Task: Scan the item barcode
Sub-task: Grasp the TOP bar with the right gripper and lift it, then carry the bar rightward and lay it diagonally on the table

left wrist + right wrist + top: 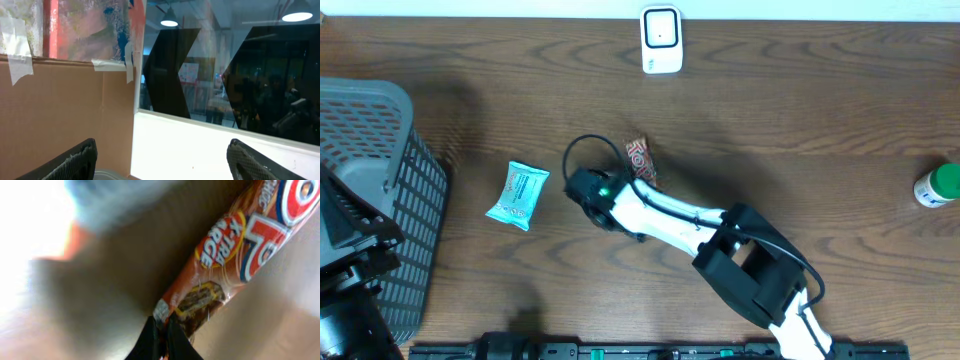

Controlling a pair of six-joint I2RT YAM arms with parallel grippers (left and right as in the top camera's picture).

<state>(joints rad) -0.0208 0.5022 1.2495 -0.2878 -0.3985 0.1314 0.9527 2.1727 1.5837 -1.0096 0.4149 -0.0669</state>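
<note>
The item is a candy bar (641,160) in a red-orange wrapper, lying on the wooden table near the middle. In the right wrist view the candy bar (235,255) runs up to the right, and my right gripper (161,326) is shut on the crimped end of its wrapper. Overhead, my right gripper (632,183) reaches in from the lower right to the bar's near end. No barcode shows on it. A white scanner (661,40) stands at the table's far edge. My left gripper (162,146) is open and empty, aimed away from the table.
A grey mesh basket (380,170) stands at the left edge, with the left arm's dark base below it. A light blue packet (517,195) lies left of the bar. A green-capped white bottle (937,186) sits at the far right.
</note>
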